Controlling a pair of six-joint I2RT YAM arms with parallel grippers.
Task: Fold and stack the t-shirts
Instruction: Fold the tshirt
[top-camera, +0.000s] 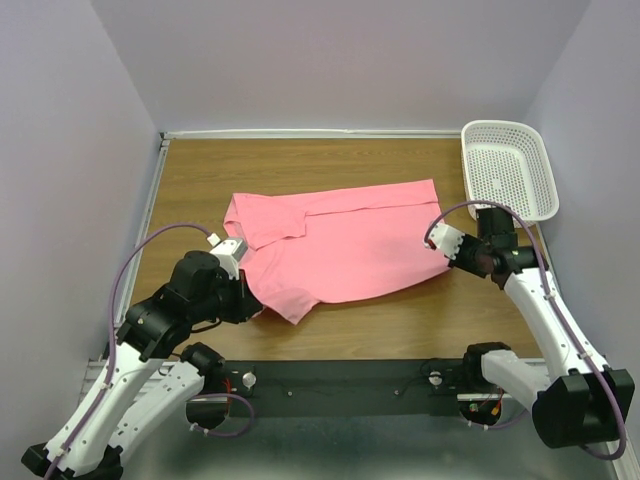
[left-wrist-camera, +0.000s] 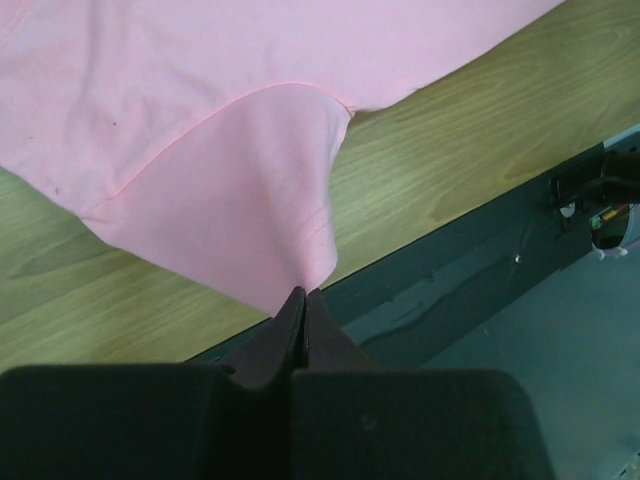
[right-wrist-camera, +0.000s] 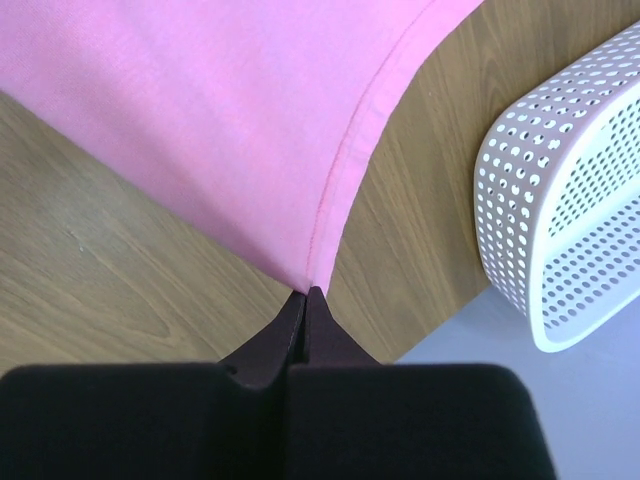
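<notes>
— Where was the t-shirt (top-camera: 340, 245) lying?
— Spread across the middle of the wooden table (top-camera: 300, 165), salmon pink, with one strip along its far side folded over onto itself. The white perforated basket (top-camera: 508, 170) sat at the far right corner, apart from the cloth.
— And the left gripper (left-wrist-camera: 304, 295)?
— Its jaws were pressed fully together on a thin point of fabric at the shirt's near left side, a corner of what looked like a sleeve. The cloth rose from the table up to the tips.
— Was the right gripper (right-wrist-camera: 305, 295) the same?
— Yes, closed tight, pinching the corner on the shirt's right side. A stitched hem ran away from the tips across the wood. From its wrist camera the basket (right-wrist-camera: 570, 200) showed just to the right, not touching the shirt.
— Did either gripper hold anything besides cloth?
— No, each had only its own pinch of the pink fabric
</notes>
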